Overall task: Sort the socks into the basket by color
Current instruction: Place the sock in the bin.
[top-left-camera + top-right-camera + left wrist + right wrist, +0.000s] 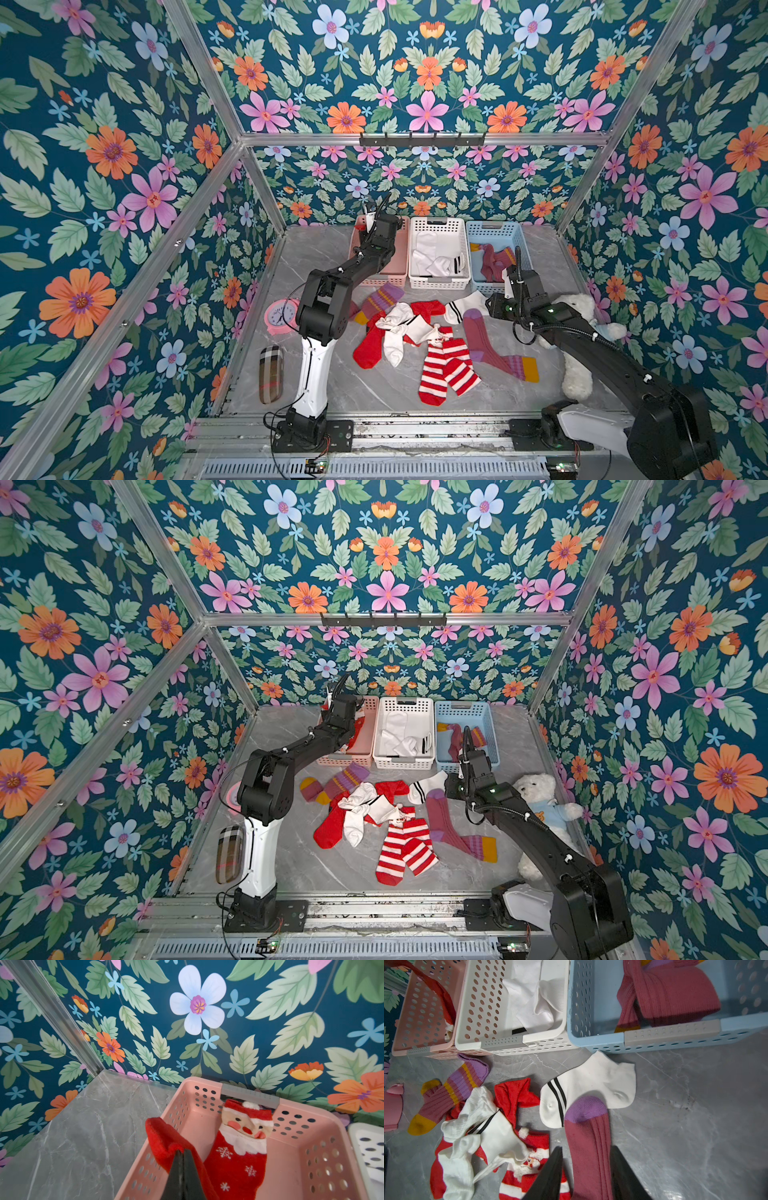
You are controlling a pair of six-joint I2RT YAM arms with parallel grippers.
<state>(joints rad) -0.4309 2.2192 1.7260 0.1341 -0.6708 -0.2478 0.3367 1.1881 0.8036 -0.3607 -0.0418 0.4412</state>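
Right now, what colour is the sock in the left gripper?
Red; the sock shows best in the left wrist view.

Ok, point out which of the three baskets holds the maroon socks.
The blue basket: maroon socks lie inside. The white basket holds white socks, the pink basket red socks.

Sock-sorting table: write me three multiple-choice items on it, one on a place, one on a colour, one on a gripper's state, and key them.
1. The maroon-purple ribbed socks that sit inside a container lie in:
A. a pink basket
B. a white basket
C. the blue perforated plastic basket

2. The round alarm clock is:
A. green
B. pink
C. yellow

3. The left gripper is:
A. open and empty
B. shut on a white sock
C. shut on the plain red fuzzy sock

Key:
1 C, both top views show them in the blue one.
2 B, its case is pink in a top view.
3 C, the left wrist view shows closed jaws pinching red fabric.
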